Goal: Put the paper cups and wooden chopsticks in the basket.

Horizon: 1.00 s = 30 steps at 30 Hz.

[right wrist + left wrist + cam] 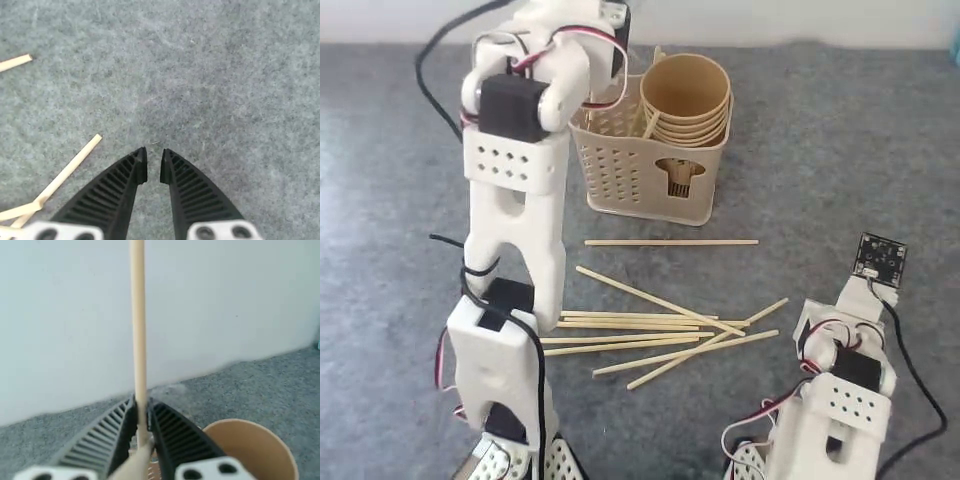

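At the left, a wooden chopstick (138, 315) is clamped upright in the left gripper (142, 407) over the basket (630, 170), where the paper cups (686, 90) are already stacked. The drop-in step is judged to be in hand; a release beside the cups is called for next. Farther right, loose chopsticks (650, 335) are scattered on the table (840, 150) near the right gripper (153, 167), seen low, narrowly parted and empty

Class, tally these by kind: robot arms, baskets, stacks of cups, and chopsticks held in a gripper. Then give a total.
Arms: 2 (left arm, right arm)
Baskets: 1
Cup stacks: 1
Gripped chopsticks: 1, in the left gripper
Total: 5
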Each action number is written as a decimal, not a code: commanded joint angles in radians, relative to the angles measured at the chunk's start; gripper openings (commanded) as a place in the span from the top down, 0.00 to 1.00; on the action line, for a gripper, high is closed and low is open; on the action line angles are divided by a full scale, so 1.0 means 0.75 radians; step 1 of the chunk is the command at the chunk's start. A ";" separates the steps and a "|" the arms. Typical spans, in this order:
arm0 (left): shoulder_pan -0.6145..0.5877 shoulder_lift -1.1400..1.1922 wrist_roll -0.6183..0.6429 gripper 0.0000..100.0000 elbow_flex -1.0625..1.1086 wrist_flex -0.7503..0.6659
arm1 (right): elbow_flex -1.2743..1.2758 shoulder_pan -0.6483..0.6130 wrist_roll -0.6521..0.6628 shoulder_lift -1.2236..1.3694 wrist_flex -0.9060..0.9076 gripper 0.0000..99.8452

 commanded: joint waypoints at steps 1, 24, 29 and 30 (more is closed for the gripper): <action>0.006 -0.008 -0.004 0.99 -0.066 0.049 | -0.012 0.007 0.020 -0.028 -0.034 0.94; -0.055 -0.047 -0.008 0.99 -0.236 0.278 | -0.008 0.007 0.020 -0.028 -0.034 0.94; -0.041 -0.033 -0.008 0.99 -0.361 0.432 | -0.008 0.007 0.020 -0.028 -0.034 0.94; -0.043 -0.031 -0.006 0.99 -0.355 0.430 | -0.008 0.007 0.020 -0.028 -0.034 0.94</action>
